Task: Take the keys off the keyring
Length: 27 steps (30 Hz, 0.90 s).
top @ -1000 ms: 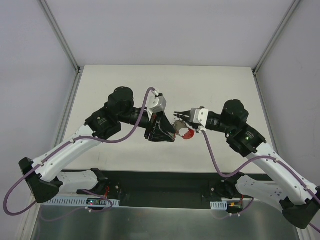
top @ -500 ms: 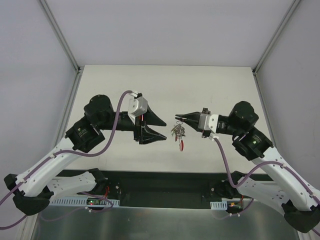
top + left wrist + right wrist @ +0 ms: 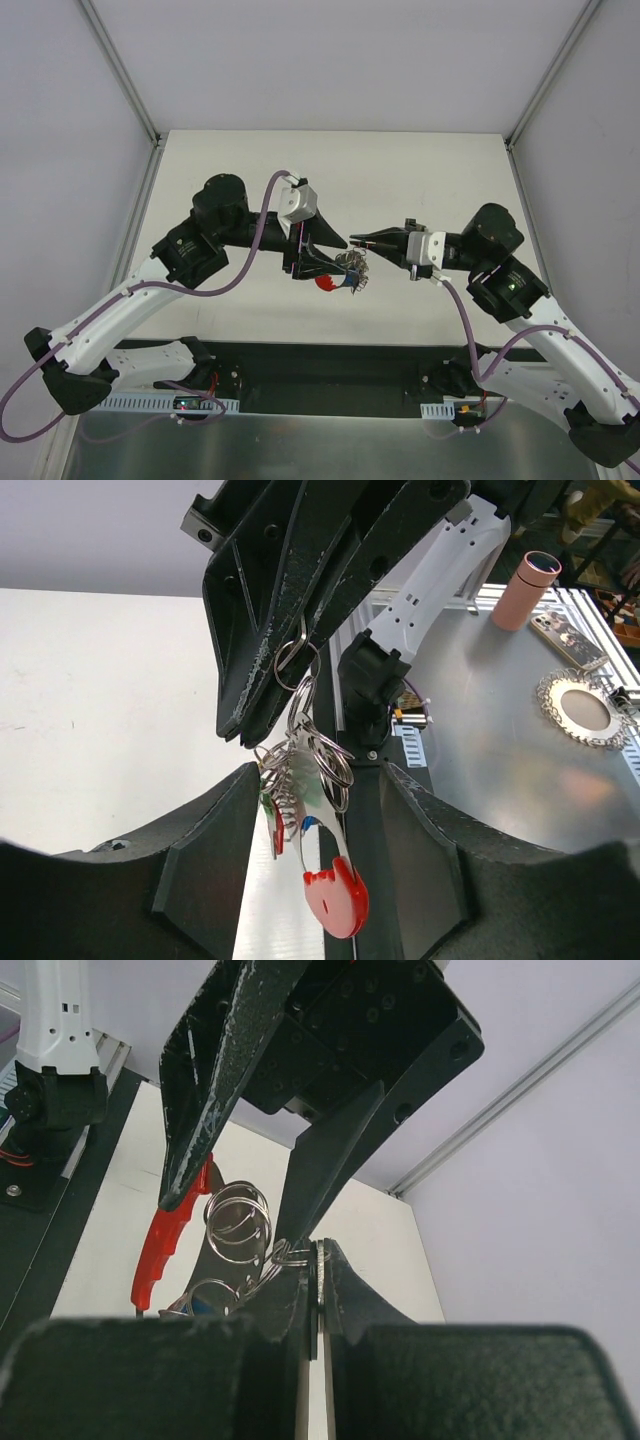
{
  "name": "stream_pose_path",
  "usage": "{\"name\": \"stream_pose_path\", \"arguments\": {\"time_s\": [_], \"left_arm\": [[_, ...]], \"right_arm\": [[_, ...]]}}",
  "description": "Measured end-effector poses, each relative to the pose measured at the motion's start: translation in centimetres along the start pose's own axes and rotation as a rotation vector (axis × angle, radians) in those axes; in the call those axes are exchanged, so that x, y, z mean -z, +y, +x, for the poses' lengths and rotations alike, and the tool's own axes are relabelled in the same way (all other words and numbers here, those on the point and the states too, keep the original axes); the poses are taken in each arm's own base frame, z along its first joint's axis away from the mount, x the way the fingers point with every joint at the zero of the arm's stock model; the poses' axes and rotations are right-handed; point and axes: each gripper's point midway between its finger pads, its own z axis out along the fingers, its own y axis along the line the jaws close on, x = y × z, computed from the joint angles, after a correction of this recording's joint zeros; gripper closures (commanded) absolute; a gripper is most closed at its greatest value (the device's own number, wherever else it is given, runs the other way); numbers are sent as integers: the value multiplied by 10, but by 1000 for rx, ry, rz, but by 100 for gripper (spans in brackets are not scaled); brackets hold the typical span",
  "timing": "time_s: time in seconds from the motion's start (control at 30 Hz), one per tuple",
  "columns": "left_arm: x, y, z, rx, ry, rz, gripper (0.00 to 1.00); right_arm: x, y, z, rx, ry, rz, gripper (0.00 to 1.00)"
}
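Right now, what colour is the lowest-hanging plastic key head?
Red plastic key head, clearest in left wrist view.

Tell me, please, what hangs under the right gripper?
The keys dangle from the keyring, a red head lowest; the keyring's pinched part is visible between the right gripper's fingers.

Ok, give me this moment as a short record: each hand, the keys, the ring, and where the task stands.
right hand: shut, pinching the keyring
left hand: open, one finger on either side of the hanging bunch
keys: dangling below the right hand, joined by several rings
red-headed key: lowest in the bunch
table: white, beneath the bunch
task state: no key seen off the keyring yet
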Motion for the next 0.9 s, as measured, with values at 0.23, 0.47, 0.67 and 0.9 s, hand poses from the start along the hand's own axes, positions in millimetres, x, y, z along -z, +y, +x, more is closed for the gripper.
{"name": "stream_pose_path", "arguments": {"time_s": [0.23, 0.47, 0.67, 0.9], "left_arm": [[-1, 0, 1, 8, 3, 7, 65], [1, -12, 0, 35, -10, 52, 62], [-2, -37, 7, 107, -30, 171, 60], [-4, -42, 9, 146, -54, 197, 63]], "right_arm": [[-1, -6, -3, 7, -9, 23, 99], [1, -21, 1, 23, 23, 99, 99], [2, -28, 1, 33, 24, 133, 99], [-1, -26, -5, 32, -4, 118, 99]]}}
